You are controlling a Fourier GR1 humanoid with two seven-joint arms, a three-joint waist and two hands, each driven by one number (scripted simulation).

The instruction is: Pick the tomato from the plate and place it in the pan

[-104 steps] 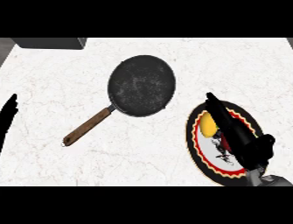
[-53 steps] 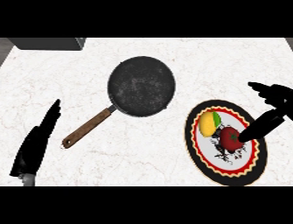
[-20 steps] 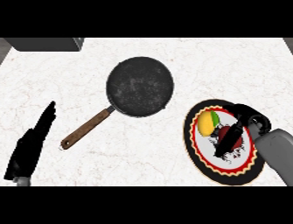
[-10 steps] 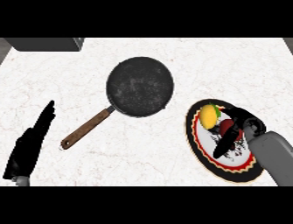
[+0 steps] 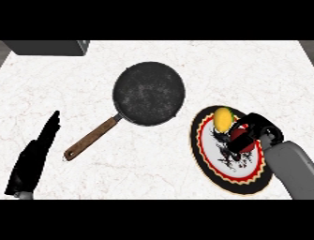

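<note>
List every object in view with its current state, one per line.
Tomato: on the plate, right robot hand curled round it.
Plate: flat on the counter, holding the tomato and a yellow fruit.
Pan: empty, handle toward the left robot hand.
Right robot hand: shut on the tomato.
Left robot hand: open, resting.

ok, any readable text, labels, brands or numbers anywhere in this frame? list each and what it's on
None readable in the head view.
Plate: black marks on its white centre look like a pattern, not letters.
Pan: no brand or marking visible on it or its handle.
Dark box at the counter's far edge: no label showing.
</note>
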